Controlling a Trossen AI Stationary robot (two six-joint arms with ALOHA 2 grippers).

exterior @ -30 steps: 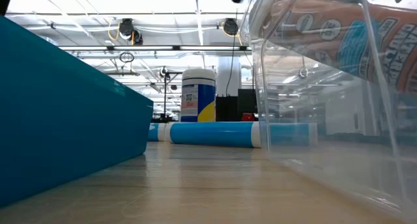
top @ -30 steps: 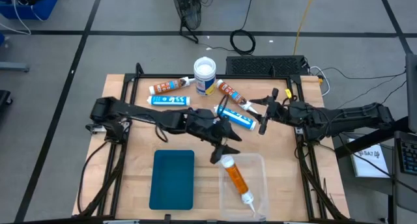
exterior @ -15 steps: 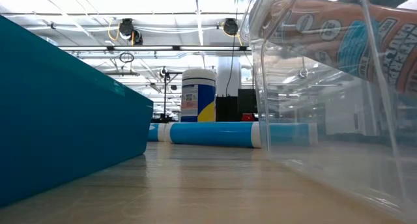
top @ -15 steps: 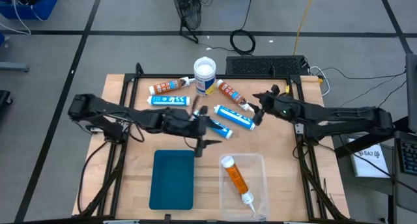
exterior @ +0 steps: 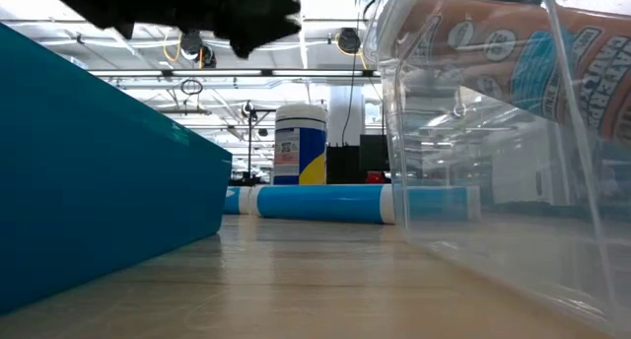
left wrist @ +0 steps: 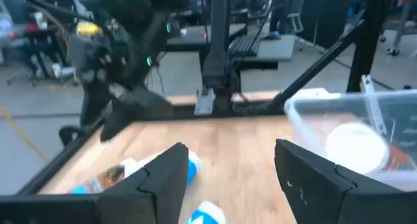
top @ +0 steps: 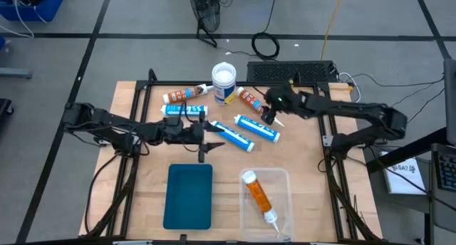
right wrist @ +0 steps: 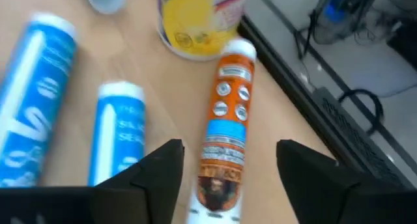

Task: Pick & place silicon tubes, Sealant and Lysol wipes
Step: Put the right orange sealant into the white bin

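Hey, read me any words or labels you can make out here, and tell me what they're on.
"SIL..." over "SE...", only partly legible: blue tube.
Loose orange tube: label blurred, unreadable.
Lysol wipes: print too small to read.
Binned orange tube: lettering distorted, unreadable.

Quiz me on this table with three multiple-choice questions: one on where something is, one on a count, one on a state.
1. Where is the right gripper?
A. over the teal tray
B. above the orange tube beside the Lysol wipes
C. off the table

2. How many tubes lie in the clear bin?
A. none
B. one
C. three

3. The left gripper is:
A. open, empty
B. clamping a tube
C. holding the wipes

B: the orange tube and Lysol wipes lie just ahead of its fingers.
B: a single tube lies inside.
A: its fingers stand spread with nothing between.
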